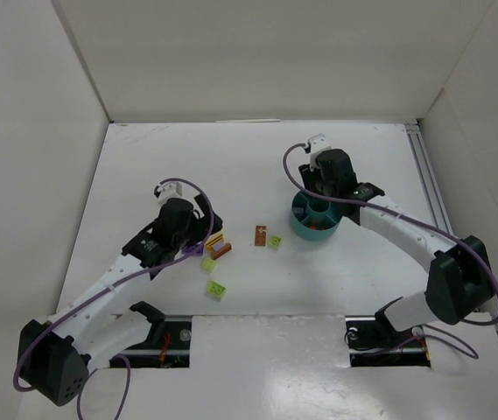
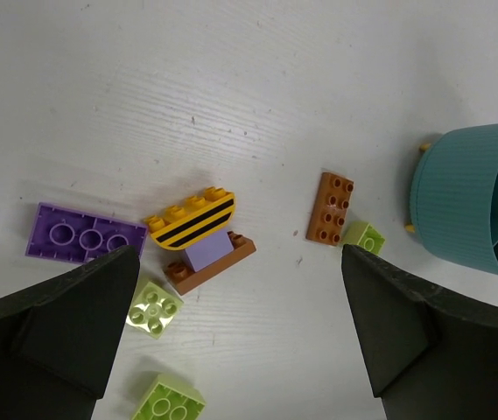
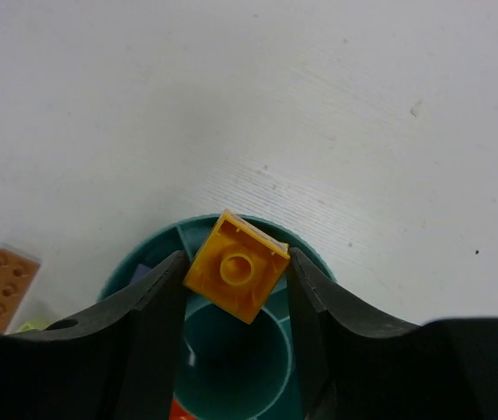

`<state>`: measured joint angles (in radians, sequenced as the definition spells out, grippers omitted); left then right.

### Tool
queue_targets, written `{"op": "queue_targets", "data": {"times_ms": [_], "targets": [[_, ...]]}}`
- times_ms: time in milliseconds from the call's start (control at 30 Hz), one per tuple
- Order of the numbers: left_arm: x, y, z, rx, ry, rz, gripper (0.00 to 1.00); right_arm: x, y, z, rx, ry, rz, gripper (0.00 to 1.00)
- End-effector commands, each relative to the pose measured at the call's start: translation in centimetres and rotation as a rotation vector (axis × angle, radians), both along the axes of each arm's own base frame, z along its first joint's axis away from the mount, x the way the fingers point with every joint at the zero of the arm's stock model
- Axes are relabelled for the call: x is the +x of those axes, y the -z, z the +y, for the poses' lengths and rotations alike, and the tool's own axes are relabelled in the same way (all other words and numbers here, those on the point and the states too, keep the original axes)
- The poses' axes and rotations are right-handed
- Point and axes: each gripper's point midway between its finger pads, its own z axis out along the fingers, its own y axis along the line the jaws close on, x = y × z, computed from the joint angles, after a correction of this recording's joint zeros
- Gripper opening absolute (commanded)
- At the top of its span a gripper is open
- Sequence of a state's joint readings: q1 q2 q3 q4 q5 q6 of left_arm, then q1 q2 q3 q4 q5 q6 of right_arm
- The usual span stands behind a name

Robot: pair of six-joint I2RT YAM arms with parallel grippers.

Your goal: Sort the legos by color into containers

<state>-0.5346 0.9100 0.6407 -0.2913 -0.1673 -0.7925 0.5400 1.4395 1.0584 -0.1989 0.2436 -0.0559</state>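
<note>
My right gripper (image 3: 236, 261) is shut on a yellow lego (image 3: 236, 266), which sits tilted between the fingers directly above the teal bowl (image 3: 157, 241); the bowl's divided containers show beneath it. An orange piece (image 3: 183, 411) lies inside the bowl. In the top view this gripper (image 1: 323, 188) hangs over the bowl (image 1: 299, 226). My left gripper (image 2: 240, 324) is open and empty above loose legos: a purple plate (image 2: 80, 234), a yellow striped piece stacked on lilac and brown (image 2: 194, 220), a brown plate (image 2: 331, 207) and lime bricks (image 2: 155, 307), (image 2: 168, 401), (image 2: 364, 237).
White walls enclose the table on three sides. In the top view the brown plate (image 1: 260, 236) and a lime brick (image 1: 276, 240) lie just left of the bowl, and another lime brick (image 1: 217, 288) sits nearer the arm bases.
</note>
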Motion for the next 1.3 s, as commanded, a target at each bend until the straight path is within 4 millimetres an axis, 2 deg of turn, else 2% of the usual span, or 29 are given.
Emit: {"op": "queue_targets", "data": {"times_ms": [0, 100, 300, 500, 600, 767, 833, 867, 900, 933, 1067, 1167, 1267], "targets": [[1.7, -2.8, -0.7, -0.012, 0.009, -0.087, 1.00, 1.1, -1.3, -0.6, 0.000, -0.035, -0.009, 0.28], [2.1, -2.7, -0.5, 0.001, 0.007, -0.083, 1.00, 1.8, 0.1, -1.4, -0.021, -0.027, 0.037, 0.29], [2.2, -2.3, -0.8, 0.005, 0.014, -0.064, 1.00, 2.6, 2.3, -1.6, -0.046, -0.023, 0.071, 0.33], [2.2, -2.0, -1.0, 0.004, 0.022, -0.053, 1.00, 2.9, 2.7, -1.4, -0.051, -0.023, 0.081, 0.42], [2.2, -2.3, -0.9, 0.000, 0.022, -0.061, 1.00, 2.8, 1.9, -1.4, -0.042, -0.023, 0.063, 0.44], [2.0, -2.1, -0.9, 0.004, 0.022, -0.053, 1.00, 2.3, 1.2, -1.6, -0.030, -0.017, 0.054, 0.57], [2.0, -2.1, -0.9, 0.004, 0.022, -0.053, 1.00, 2.1, 1.2, -1.7, -0.030, -0.017, 0.053, 0.59], [2.0, -2.1, -0.9, 0.004, 0.022, -0.053, 1.00, 1.9, 0.8, -2.1, -0.035, -0.006, 0.047, 0.66], [1.9, -2.0, -0.8, 0.009, 0.022, -0.045, 1.00, 1.8, 0.1, -2.1, -0.018, 0.001, 0.033, 0.68], [1.9, -2.0, -0.8, 0.009, 0.022, -0.045, 1.00, 1.7, 0.1, -2.3, -0.022, 0.008, 0.031, 0.68], [1.7, -1.8, -0.7, 0.007, 0.017, -0.034, 1.00, 1.1, -2.3, -1.9, -0.001, -0.002, -0.023, 0.72], [1.4, -1.4, -0.6, 0.010, 0.010, -0.013, 1.00, 0.7, -3.6, -2.4, 0.003, 0.001, -0.057, 0.74], [1.3, -1.4, -0.7, -0.002, 0.011, -0.008, 1.00, 0.7, -4.1, -2.8, -0.002, 0.021, -0.074, 0.75]]}}
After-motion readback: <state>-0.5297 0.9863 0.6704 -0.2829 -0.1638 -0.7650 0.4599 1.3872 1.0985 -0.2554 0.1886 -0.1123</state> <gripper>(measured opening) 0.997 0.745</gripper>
